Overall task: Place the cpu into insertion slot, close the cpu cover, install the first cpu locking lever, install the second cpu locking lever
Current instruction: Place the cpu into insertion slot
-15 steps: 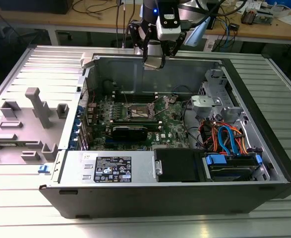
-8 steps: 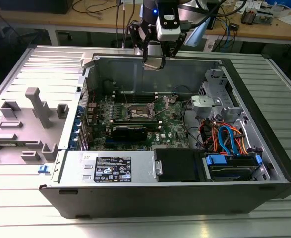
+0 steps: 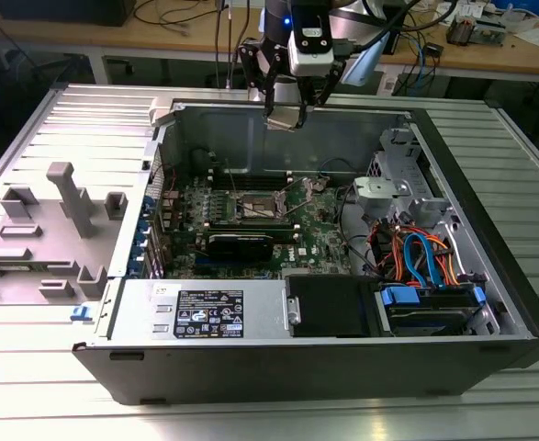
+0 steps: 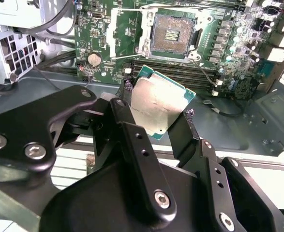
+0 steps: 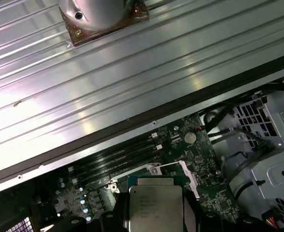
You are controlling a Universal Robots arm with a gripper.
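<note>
My gripper [image 3: 285, 118] hangs over the far wall of the open computer case [image 3: 278, 363], above the motherboard. It is shut on the cpu [image 4: 158, 104], a square chip with a dull silver top and green edge, held tilted between the two black fingers [image 4: 125, 121]. In the first wrist view the cpu [image 5: 155, 205] sits between the same fingers. The insertion slot [image 4: 173, 35] is a dark square socket with a silver rim, bare and uncovered, some way beyond the chip. In the exterior view the insertion slot [image 3: 262, 207] lies on the board below the gripper. The cpu cover [image 4: 113, 29] appears flipped open beside the socket.
Long black memory slots [image 4: 180, 72] run between chip and socket. A silver power supply [image 3: 205, 312], a black drive box [image 3: 329, 303] and a drive cage with orange and blue cables [image 3: 416, 257] fill the near side. A grey plastic fixture [image 3: 58, 230] lies at the exterior view's left.
</note>
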